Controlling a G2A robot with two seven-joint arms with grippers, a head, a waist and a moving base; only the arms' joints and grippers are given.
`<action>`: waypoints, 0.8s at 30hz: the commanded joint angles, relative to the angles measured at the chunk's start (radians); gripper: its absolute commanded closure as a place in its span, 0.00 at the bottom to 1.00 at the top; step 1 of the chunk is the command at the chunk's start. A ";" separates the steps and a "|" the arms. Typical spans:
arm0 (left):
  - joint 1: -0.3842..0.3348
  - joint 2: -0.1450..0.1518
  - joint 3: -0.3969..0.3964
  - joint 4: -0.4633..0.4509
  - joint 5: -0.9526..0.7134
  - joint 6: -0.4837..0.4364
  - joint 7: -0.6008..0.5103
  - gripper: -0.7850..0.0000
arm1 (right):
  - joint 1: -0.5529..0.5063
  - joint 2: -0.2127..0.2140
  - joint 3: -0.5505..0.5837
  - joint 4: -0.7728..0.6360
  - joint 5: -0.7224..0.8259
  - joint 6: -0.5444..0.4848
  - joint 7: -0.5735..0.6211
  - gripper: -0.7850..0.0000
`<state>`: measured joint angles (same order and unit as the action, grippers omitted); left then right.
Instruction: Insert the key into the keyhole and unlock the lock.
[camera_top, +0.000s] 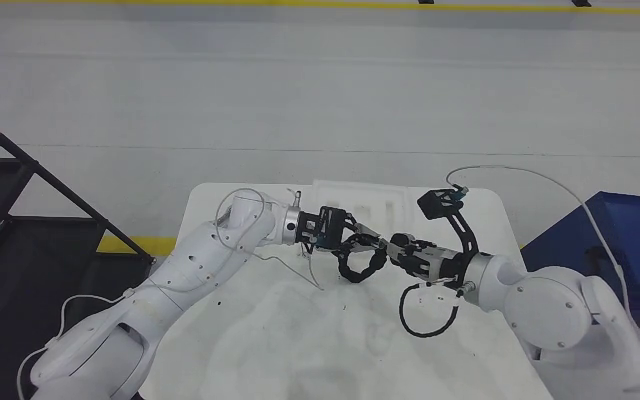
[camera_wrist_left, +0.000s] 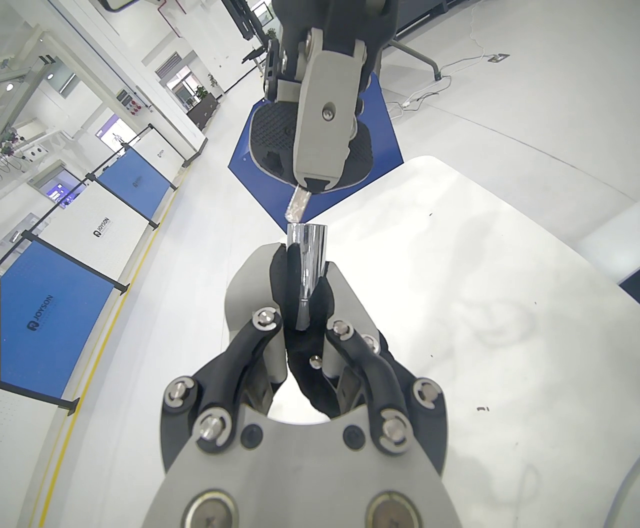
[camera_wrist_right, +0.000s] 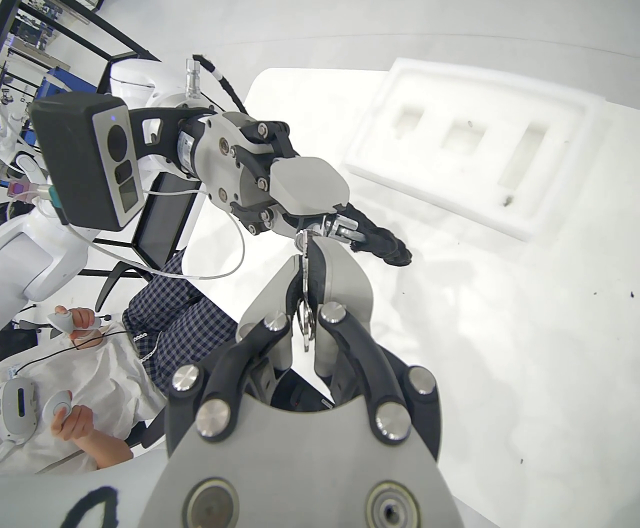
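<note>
My left gripper (camera_wrist_left: 302, 262) is shut on the lock, a chrome cylinder (camera_wrist_left: 307, 255) with a black braided cable (camera_wrist_right: 382, 242) attached. In the top view it holds the lock (camera_top: 352, 238) above the table's middle, and the cable loop (camera_top: 360, 265) hangs below. My right gripper (camera_wrist_right: 307, 262) is shut on a silver key (camera_wrist_right: 304, 280), whose ring (camera_wrist_right: 306, 322) dangles between the fingers. The two grippers face each other nose to nose. The key's tip (camera_wrist_left: 297, 207) meets the cylinder's end face; how deep it sits I cannot tell. The right gripper (camera_top: 388, 244) is just right of the lock.
A white foam tray (camera_wrist_right: 480, 150) with rectangular recesses lies on the white table (camera_top: 300, 330) behind the grippers, also near the far edge (camera_top: 365, 195). A blue platform (camera_top: 600, 235) stands off the table's right side, a black rack (camera_top: 40, 185) to the left.
</note>
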<state>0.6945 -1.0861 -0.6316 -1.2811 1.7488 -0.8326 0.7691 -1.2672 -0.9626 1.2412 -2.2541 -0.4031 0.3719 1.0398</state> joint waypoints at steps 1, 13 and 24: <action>0.001 0.000 -0.003 0.000 0.003 0.002 0.000 1.00 | 0.003 -0.001 -0.003 0.002 0.002 0.002 -0.002 1.00; 0.007 0.008 -0.019 -0.009 0.061 0.016 -0.009 1.00 | 0.030 0.001 0.000 0.017 0.058 0.036 0.089 1.00; 0.005 0.013 -0.015 -0.039 0.127 0.026 0.006 1.00 | 0.051 0.001 -0.022 0.051 0.075 0.052 0.109 1.00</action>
<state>0.6990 -1.0738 -0.6466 -1.3196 1.8731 -0.8069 0.7723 -1.2173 -0.9612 1.2207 -2.2049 -0.3287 0.4231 1.1490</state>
